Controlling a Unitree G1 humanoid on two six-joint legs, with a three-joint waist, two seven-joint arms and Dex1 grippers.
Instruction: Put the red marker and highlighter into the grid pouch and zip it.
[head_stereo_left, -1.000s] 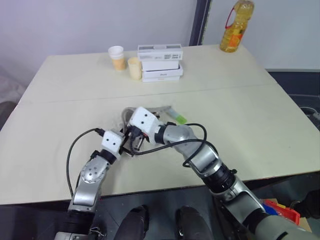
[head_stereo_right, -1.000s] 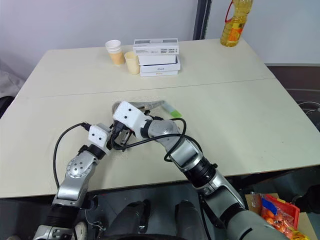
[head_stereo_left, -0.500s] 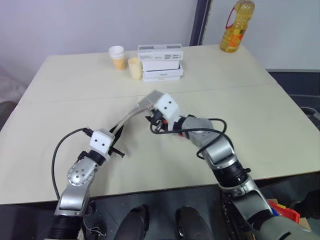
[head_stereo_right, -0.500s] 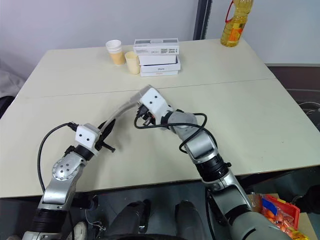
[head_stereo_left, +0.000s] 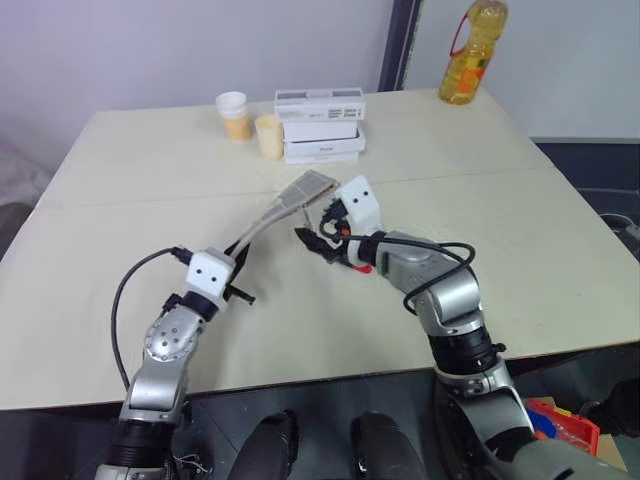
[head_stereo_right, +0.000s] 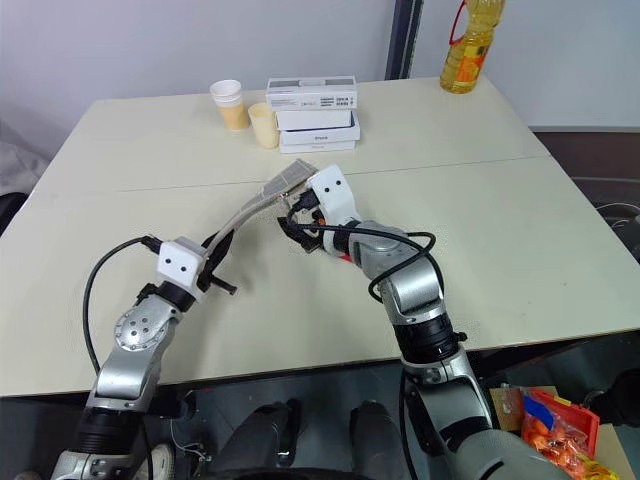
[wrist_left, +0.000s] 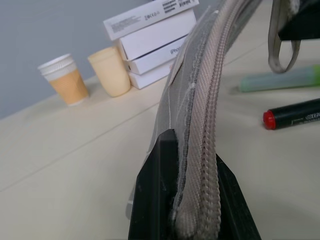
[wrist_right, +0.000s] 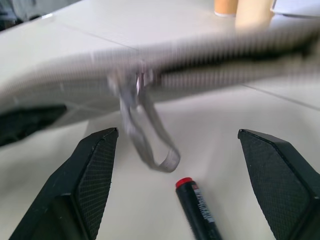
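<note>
My left gripper (wrist_left: 192, 210) pinches one end of the grid pouch (head_stereo_left: 268, 215), stretched up through mid-frame. My right gripper (wrist_right: 172, 155) stands wide, the pull tab (wrist_right: 145, 137) dangling between its fingers. The red marker (wrist_left: 295, 114) and highlighter (wrist_left: 280, 80) lie on the table (head_stereo_left: 520, 230) below. I'd close squarely on the tab, keeping the pouch taut.
</note>
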